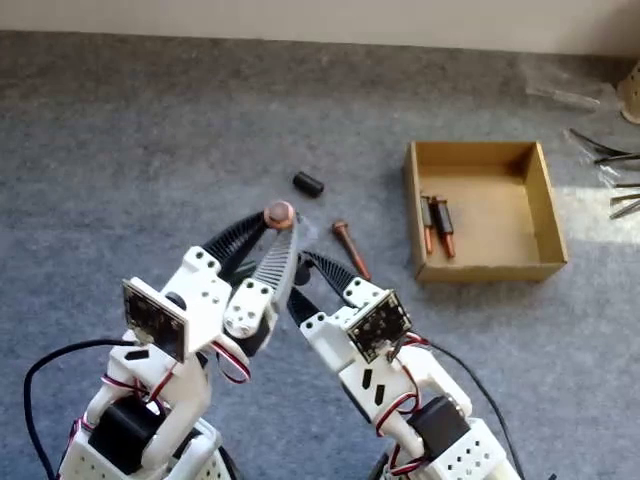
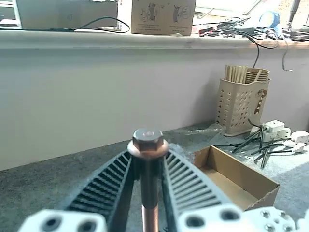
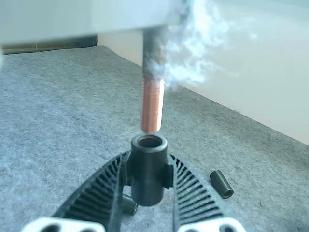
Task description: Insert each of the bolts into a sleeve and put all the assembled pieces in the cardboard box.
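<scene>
Insertion step, third pair by the look of it. Left gripper (image 2: 147,166) is closed around the shank of a copper bolt (image 2: 147,144), just under the hex head, with the bolt upright and its threads pointing down. Right gripper (image 3: 147,160) is clamped on a black sleeve (image 3: 147,180), which it holds upright with the bore facing up. In the right wrist view the threaded bolt tip hangs just above the sleeve mouth, close but not yet in. It looks roughly lined up, maybe a touch off to one side, though that's hard to be sure of.

Two assembled pieces (image 1: 438,226) lie side by side in the cardboard box (image 1: 490,268). A loose bolt (image 1: 351,248) and two loose sleeves (image 1: 308,184) lie on the table (image 1: 150,140) near the grippers, apart from each other.

Judgement: two pairs are done, this one is mid-mating and one is left, so about halfway.

The next move calls for centring the tip over the bore and then bringing bolt and sleeve together straight along the axis. Any tilt and the threads could catch on the rim. After that, one gripper lets go and the other carries the piece to the box.
</scene>
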### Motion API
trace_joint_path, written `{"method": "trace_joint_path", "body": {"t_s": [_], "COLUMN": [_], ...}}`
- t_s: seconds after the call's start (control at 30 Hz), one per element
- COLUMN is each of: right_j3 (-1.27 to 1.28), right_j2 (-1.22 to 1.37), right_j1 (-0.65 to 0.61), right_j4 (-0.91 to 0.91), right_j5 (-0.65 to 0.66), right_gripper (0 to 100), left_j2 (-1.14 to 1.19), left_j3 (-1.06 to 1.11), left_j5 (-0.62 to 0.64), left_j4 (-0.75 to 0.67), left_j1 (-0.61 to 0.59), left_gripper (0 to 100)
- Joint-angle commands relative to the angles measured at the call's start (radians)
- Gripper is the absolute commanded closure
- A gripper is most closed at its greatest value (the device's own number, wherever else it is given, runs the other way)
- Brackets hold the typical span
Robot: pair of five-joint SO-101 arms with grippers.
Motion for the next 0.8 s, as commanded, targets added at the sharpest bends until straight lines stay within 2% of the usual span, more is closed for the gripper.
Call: {"method": "trace_joint_path", "body": {"t_s": [0.0,0.77], "right_j3": [-0.012,-0.033], "right_j2": [-0.016,-0.045], "right_j1": [-0.010,-0.010], "right_j4": [-0.036,-0.038], "right_j5": [0.011,0.003], "right_gripper": [99.5,99.5], "left_j2": [-0.010,-0.010], "left_j3": [-0.008,-0.005], "left_j5": [-0.005,-0.002], "left_j4": [0.009,0.032], "left_j1": [0.031,0.028], "left_gripper": [100,100]}}
